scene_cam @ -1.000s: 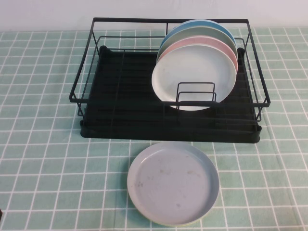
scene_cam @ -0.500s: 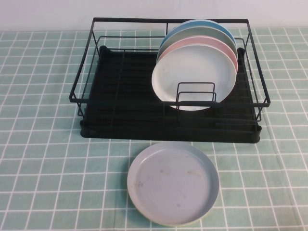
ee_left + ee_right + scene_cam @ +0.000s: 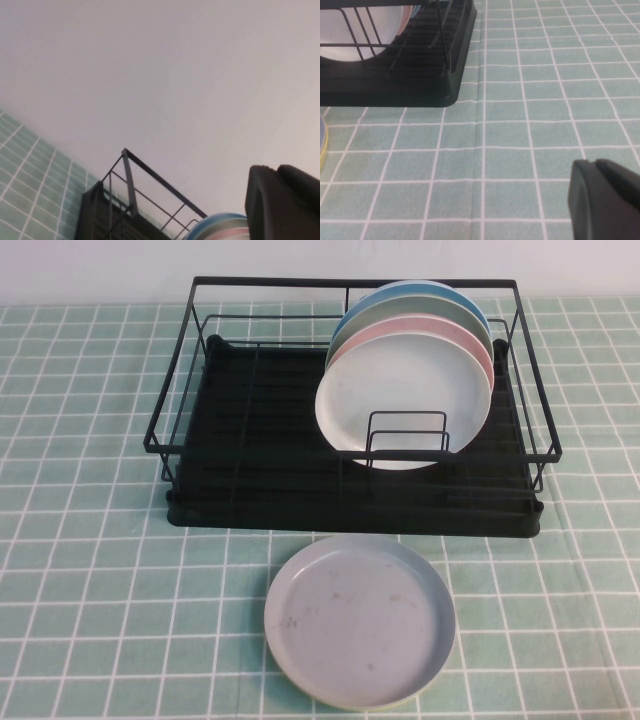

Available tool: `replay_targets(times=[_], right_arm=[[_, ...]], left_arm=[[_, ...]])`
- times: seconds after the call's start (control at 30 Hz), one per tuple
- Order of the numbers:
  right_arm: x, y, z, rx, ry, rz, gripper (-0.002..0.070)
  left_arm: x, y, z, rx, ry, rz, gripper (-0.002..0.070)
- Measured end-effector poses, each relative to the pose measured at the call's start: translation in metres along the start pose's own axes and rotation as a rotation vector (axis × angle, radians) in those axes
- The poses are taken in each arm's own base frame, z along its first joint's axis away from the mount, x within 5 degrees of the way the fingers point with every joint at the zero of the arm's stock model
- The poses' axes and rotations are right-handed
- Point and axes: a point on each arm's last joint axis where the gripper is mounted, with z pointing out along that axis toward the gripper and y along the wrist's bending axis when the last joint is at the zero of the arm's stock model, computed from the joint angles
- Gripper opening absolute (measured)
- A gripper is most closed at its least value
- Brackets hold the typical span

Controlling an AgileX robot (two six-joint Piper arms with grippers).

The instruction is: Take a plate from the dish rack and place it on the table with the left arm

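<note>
The table (image 3: 90,540) carries the dish rack (image 3: 260,490), where the white plate (image 3: 405,400) stands on edge at the front of a stack, behind the small wire divider (image 3: 407,435), with a pink plate (image 3: 455,332) and a blue plate (image 3: 425,292) behind it. A grey-lilac plate (image 3: 360,620) lies flat just in front of the rack. Neither arm appears from above. Each wrist view shows only part of its own tool: the left gripper (image 3: 282,202) raised beside the rack's corner, the right gripper (image 3: 605,200) above bare tiles beside the rack; neither one's opening can be judged, and nothing is seen held.
</note>
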Motion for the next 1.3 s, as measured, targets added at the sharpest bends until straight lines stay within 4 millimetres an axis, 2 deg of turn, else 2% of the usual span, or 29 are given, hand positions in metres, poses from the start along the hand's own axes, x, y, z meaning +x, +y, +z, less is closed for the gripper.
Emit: replay_targets(times=[0.1, 0.17, 0.23, 0.3, 0.4, 0.5, 0.57, 0.67, 0.83, 0.9, 1.0, 1.13, 1.3], right_arm=[[0.0, 0.0, 0.0, 0.0, 0.0, 0.0, -0.0018], [0.0, 0.0, 0.0, 0.0, 0.0, 0.0, -0.0018], [0.0, 0.0, 0.0, 0.0, 0.0, 0.0, -0.0018], [0.0, 0.0, 0.0, 0.0, 0.0, 0.0, -0.0018], [0.0, 0.0, 0.0, 0.0, 0.0, 0.0, -0.0018], [0.0, 0.0, 0.0, 0.0, 0.0, 0.0, -0.0018], [0.0, 0.0, 0.0, 0.0, 0.0, 0.0, -0.0018], [0.0, 0.0, 0.0, 0.0, 0.0, 0.0, -0.0018], [0.0, 0.0, 0.0, 0.0, 0.0, 0.0, -0.0018], [0.0, 0.0, 0.0, 0.0, 0.0, 0.0, -0.0018], [0.0, 0.0, 0.0, 0.0, 0.0, 0.0, -0.0018], [0.0, 0.0, 0.0, 0.0, 0.0, 0.0, -0.0018], [0.0, 0.0, 0.0, 0.0, 0.0, 0.0, -0.0018]], left_arm=[[-0.001, -0.002, 0.0, -0.009, 0.026, -0.076, -0.0003], [-0.005, -0.007, 0.002, -0.075, 0.158, -0.08, -0.0003], [-0.019, -0.02, 0.006, -0.116, 0.289, -0.024, -0.0003], [-0.043, -0.04, 0.013, -0.101, 0.413, 0.122, -0.0003], [-0.078, -0.074, 0.03, 0.022, 0.525, 0.365, -0.0003], [-0.093, -0.1, 0.058, 0.14, 0.63, 0.543, -0.0003], [-0.094, -0.114, 0.077, 0.212, 0.689, 0.631, -0.0003], [-0.082, -0.134, 0.11, 0.306, 0.78, 0.758, -0.0003], [-0.036, -0.159, 0.168, 0.414, 0.984, 0.914, -0.0003], [-0.018, -0.168, 0.192, 0.419, 1.086, 0.926, -0.0003], [-0.002, -0.182, 0.224, 0.413, 1.21, 0.898, -0.0003], [0.018, -0.198, 0.257, 0.453, 1.351, 0.864, -0.0003], [0.034, -0.214, 0.29, 0.536, 1.384, 0.907, -0.0003]])
